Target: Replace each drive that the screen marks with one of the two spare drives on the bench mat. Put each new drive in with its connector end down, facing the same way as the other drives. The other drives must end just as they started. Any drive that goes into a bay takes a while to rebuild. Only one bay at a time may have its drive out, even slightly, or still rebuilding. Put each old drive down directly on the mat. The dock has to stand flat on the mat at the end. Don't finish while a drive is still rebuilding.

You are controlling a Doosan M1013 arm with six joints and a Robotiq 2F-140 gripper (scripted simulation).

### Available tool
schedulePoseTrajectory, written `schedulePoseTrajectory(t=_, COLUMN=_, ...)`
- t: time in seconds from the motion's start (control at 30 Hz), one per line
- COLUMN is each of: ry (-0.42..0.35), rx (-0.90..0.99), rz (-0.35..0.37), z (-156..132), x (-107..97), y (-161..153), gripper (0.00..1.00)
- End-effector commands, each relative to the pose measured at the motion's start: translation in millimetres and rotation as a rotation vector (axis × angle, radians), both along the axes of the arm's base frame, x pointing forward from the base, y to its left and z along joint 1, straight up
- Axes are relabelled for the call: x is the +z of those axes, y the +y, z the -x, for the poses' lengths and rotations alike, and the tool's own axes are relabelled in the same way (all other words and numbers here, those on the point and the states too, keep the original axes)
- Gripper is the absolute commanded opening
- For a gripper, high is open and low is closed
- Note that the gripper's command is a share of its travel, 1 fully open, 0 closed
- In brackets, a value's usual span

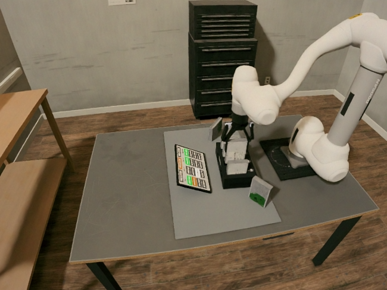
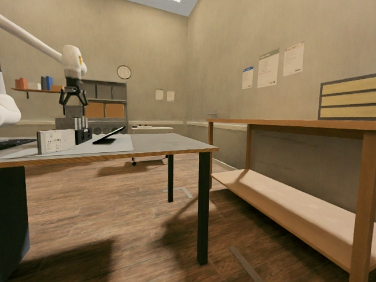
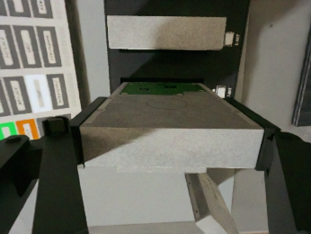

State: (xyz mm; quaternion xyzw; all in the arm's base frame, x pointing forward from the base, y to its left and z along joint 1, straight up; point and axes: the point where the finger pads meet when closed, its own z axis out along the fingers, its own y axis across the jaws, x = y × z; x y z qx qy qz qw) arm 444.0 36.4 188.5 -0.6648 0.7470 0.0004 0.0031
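Note:
My gripper (image 1: pixel 237 141) (image 2: pixel 74 111) (image 3: pixel 165 112) is shut on a grey drive (image 1: pixel 236 149) (image 2: pixel 74 109) (image 3: pixel 166 110), raised upright above its bay. Its green board shows near its lower end, which is partly hidden. The black dock (image 1: pixel 238 182) (image 2: pixel 84 136) stands on the mat (image 1: pixel 206 219). A front drive (image 1: pixel 237 167) sits in it, and another drive (image 3: pixel 166 32) sits behind the held one. One loose drive (image 1: pixel 257 192) (image 2: pixel 56 141) stands on the mat at the front right; another (image 1: pixel 215 129) is behind the dock. The screen (image 1: pixel 193 168) (image 2: pixel 112 133) (image 3: pixel 27 49) shows green, orange and white cells.
The tilted screen stands close to the dock's left side. The robot's black base plate (image 1: pixel 289 170) lies to its right. The loose front drive is close to the dock's front right corner. A dark tool cabinet (image 1: pixel 222 77) stands behind the table.

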Motion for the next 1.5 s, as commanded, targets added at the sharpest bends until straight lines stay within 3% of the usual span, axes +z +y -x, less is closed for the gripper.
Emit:
schedulePoseTrajectory(t=0.0, ry=-0.001, rx=0.0, rz=0.0, z=0, x=10, y=0, gripper=0.1)
schedulePoseTrajectory(t=0.67, ry=-0.001, rx=0.0, rz=0.0, z=0, x=63, y=0, gripper=0.1)
schedulePoseTrajectory(t=1.47, ry=-0.001, rx=0.0, rz=0.0, z=0, x=87, y=0, gripper=0.1)
